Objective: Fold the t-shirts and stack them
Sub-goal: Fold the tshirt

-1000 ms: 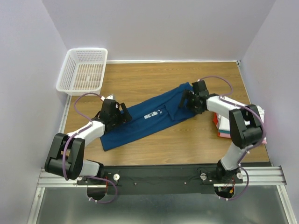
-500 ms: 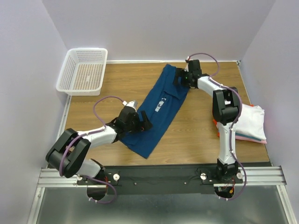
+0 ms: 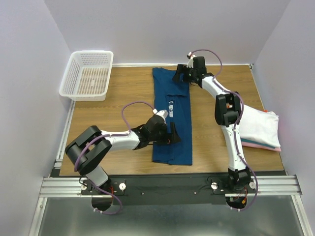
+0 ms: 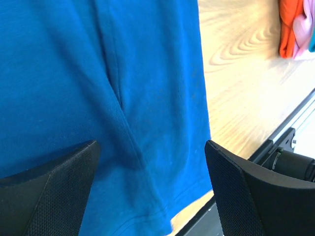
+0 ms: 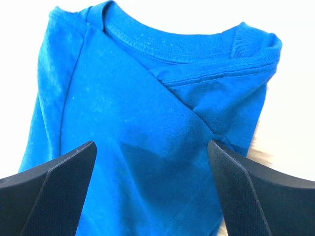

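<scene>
The dark teal-blue t-shirt (image 3: pixel 180 98) lies folded into a long narrow strip from the table's back to its front, with its white print (image 3: pixel 171 107) facing up. My left gripper (image 3: pixel 173 133) is open low over the strip's near part; the hem and a fabric crease (image 4: pixel 123 118) show between its fingers. My right gripper (image 3: pixel 180 76) is open over the far end, with the collar (image 5: pixel 172 44) just ahead of it. At the right edge lies a folded stack, a white t-shirt (image 3: pixel 258 125) on top and pink and orange-red edges (image 4: pixel 291 24) beneath.
A white mesh basket (image 3: pixel 88 73) stands at the back left corner. The arms' metal mounting rail (image 3: pixel 172 184) runs along the near edge. Bare wooden tabletop (image 3: pixel 118 98) lies left of the strip, and between the strip and the stack.
The blue t-shirt has swung from a diagonal lie to straight front-to-back. My right gripper moved to the back of the table; my left gripper moved right and nearer. Both stayed open.
</scene>
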Controlling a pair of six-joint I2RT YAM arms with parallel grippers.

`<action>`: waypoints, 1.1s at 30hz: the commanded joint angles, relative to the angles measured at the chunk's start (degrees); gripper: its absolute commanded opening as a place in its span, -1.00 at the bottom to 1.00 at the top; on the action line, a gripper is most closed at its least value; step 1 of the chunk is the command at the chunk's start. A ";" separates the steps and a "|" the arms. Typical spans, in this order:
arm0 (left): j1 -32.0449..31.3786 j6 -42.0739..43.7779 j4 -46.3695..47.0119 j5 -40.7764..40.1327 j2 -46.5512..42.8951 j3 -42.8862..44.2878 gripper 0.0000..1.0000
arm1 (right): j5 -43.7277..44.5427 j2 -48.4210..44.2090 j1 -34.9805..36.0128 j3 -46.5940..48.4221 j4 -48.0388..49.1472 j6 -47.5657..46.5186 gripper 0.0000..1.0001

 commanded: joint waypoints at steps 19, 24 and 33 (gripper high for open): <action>-3.52 -2.42 -31.25 -12.67 -20.49 -2.60 0.97 | 16.39 -43.54 1.49 -35.92 -6.42 9.57 1.00; -4.22 -3.66 -32.83 -9.16 -20.93 -5.69 0.97 | 20.87 -64.00 4.29 -60.18 -4.75 14.58 1.00; -5.19 -3.49 -33.45 -7.84 -19.53 -7.01 0.67 | 18.17 -75.65 10.89 -78.93 -5.01 21.44 1.00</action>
